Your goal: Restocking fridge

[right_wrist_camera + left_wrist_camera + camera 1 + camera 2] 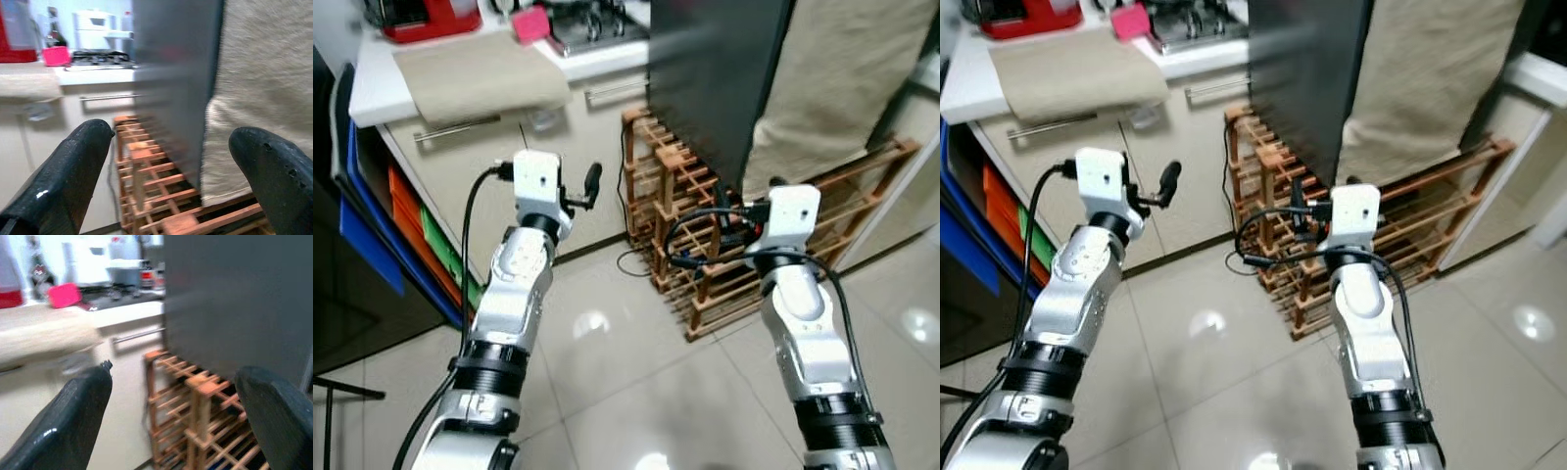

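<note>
Currently, both black two-fingered grippers, left and right, are being held apart, empty. They are being pointed toward a dark grey fridge door above a slatted wooden rack.

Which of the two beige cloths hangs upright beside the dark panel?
The beige cloth past the right gripper, hanging beside the dark panel. The other cloth lies flat on the white counter.

Fridge: tall dark grey slab, matte, plain face without visible handle, blurred. Stands upright on slatted wooden rack, just right of white counter with stove. Wooden rack at its foot, touching. Beige cloth hangs along its right edge. Door state cannot tell.
</note>
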Robot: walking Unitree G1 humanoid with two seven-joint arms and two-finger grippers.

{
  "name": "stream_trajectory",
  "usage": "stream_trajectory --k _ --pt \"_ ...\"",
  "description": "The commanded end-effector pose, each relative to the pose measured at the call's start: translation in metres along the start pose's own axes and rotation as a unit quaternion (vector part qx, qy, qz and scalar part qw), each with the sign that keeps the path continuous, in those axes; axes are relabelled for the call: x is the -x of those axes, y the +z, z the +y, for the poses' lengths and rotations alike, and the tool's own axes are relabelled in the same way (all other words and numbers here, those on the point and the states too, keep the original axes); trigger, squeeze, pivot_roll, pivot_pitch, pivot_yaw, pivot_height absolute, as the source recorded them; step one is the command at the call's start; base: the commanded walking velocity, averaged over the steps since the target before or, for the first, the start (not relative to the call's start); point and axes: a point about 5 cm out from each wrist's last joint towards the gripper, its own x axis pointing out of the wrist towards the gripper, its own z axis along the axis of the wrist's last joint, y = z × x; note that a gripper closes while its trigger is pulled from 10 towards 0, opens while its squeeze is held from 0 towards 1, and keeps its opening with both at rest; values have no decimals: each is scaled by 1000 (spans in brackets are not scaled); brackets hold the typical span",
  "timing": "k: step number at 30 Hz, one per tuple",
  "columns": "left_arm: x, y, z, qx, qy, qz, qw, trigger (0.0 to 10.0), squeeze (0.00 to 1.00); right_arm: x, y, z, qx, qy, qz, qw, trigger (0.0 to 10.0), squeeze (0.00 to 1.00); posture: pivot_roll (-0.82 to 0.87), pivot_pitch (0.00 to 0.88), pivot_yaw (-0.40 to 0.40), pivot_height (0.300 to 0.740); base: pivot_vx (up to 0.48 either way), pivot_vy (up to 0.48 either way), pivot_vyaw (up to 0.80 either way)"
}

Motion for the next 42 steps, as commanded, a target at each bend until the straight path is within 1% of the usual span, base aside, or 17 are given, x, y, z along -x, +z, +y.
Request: stream_trajectory --k 1,4,5,10,19,23,25,27,31,33,34,35,39,42 --pt "-2 4 -10 -1 -21 -7 1000 10000 0 3 0 -9 5 -15 2 1000 10000 4 -113 43 75 740 461 0 -738" --pt "-3 3 -10 -6 -23 -3 1000 10000 0 3 -1 -11 4 -18 4 1000 10000 8 -116 43 77 740 461 0 -710" --pt "-4 0 -10 -10 -19 9 1000 10000 0 4 -2 -12 5 -21 4 1000 10000 8 -122 41 79 740 0 0 -681" --pt "-7 -3 -9 -9 -6 22 1000 10000 0 3 -1 -13 5 -24 3 1000 10000 12 -127 38 80 740 0 0 -677" --pt "-7 -2 -9 0 -4 18 1000 10000 0 4 0 -16 8 -25 3 1000 10000 12 -141 38 67 740 0 0 -674" --pt "-7 -3 -9 -2 -3 18 1000 10000 0 2 1 -17 9 -27 1 1000 10000 8 -141 40 67 740 0 0 -673" --pt "-7 -4 -7 -12 4 19 1000 10000 0 3 1 -16 11 -25 0 1000 10000 8 -142 40 68 740 0 0 -672" --pt "-7 -6 -5 -11 12 24 1000 10000 0 3 1 -16 13 -24 0 1000 10000 8 -143 39 67 740 0 0 -675" --pt "-7 -7 -4 -2 16 26 1000 10000 0 4 0 -18 13 -26 2 1000 10000 8 -145 37 65 740 0 0 -684" --pt "-7 -8 -4 12 17 26 999 10000 0 4 0 -19 16 -26 4 1000 10000 12 -151 35 61 740 0 0 -688" --pt "-7 -10 -5 28 21 32 999 10000 0 4 1 -20 24 -25 2 999 10000 8 -159 32 53 740 0 0 -688" --pt "-8 -11 -5 32 23 35 999 10000 0 4 2 -21 26 -25 -1 999 10000 12 -159 32 53 740 0 0 -681" --pt "-9 -12 -6 33 26 35 999 10000 0 3 4 -24 31 -28 -4 999 10000 12 -166 26 46 740 0 0 -642" --pt "-10 -10 -6 38 28 28 998 10000 0 2 6 -26 35 -27 -8 999 10000 0 -170 22 42 740 0 0 0"
